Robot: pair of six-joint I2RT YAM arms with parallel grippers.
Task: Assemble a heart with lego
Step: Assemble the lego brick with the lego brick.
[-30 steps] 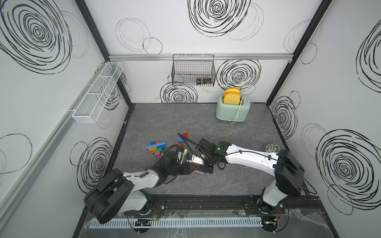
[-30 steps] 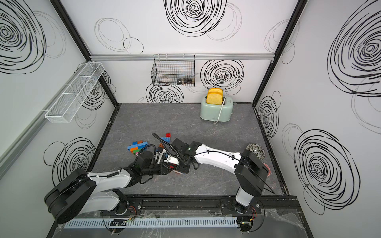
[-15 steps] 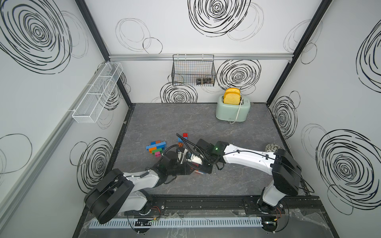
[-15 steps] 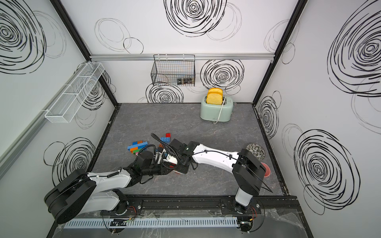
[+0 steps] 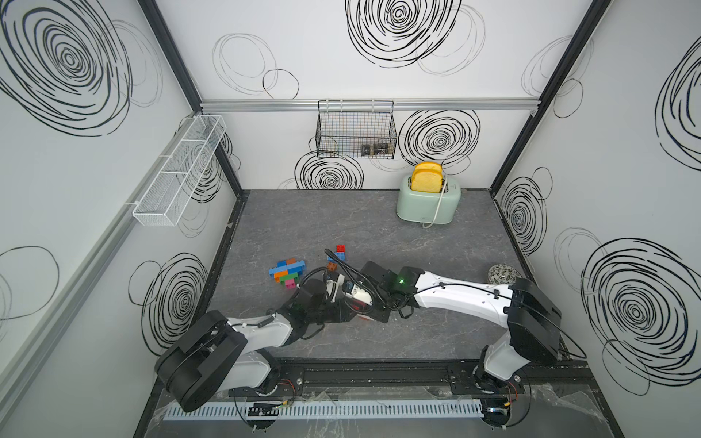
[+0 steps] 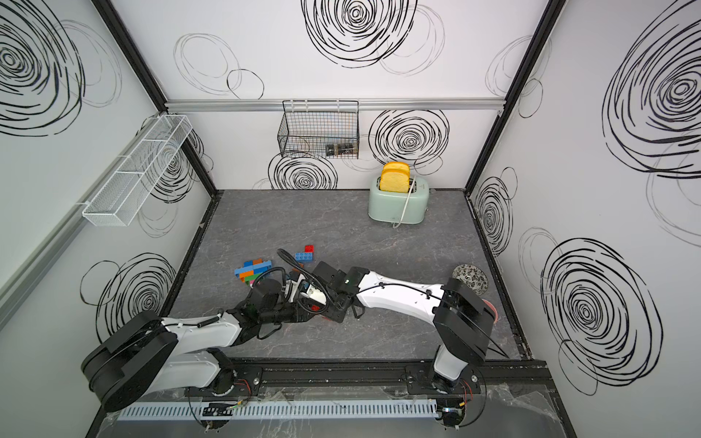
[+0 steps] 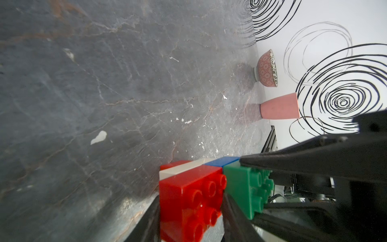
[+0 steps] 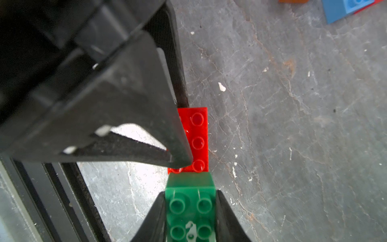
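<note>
Grey tabletop (image 8: 293, 104) — red brick (image 8: 198, 142) lengthwise, end-to-end w/ green brick (image 8: 191, 209)

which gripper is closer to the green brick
Right. The right gripper is clamped on the green brick itself, while the left gripper grips the red brick directly beside it.
</note>
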